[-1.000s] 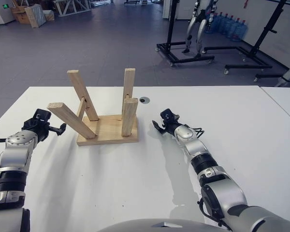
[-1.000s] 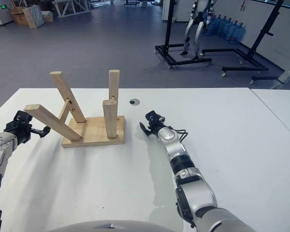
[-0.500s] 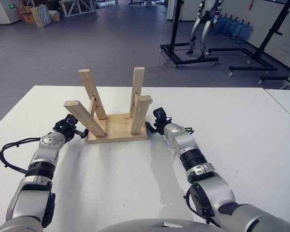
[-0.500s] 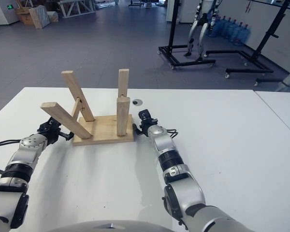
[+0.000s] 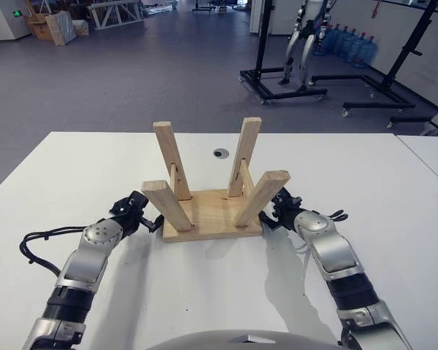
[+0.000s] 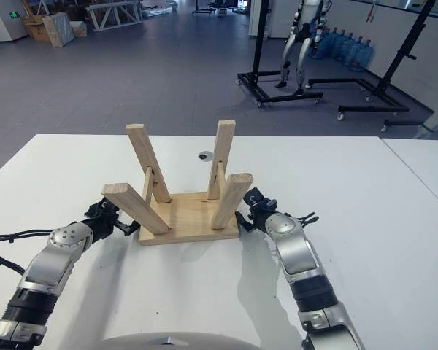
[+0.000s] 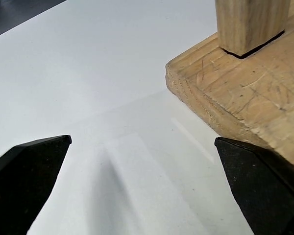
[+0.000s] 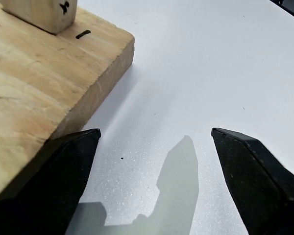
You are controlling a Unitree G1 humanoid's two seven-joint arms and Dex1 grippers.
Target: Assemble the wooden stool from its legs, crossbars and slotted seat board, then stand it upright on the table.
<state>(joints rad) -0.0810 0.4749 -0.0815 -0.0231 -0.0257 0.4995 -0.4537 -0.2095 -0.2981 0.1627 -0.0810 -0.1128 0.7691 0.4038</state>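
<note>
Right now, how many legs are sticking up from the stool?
4: far left leg, far right leg, near left leg, near right leg, all slanting up from the seat board. None seems hidden.

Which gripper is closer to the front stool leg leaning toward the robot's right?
Right. The right gripper is beside that leg, at the board's right edge; the left gripper is across the board at its left edge.
</note>
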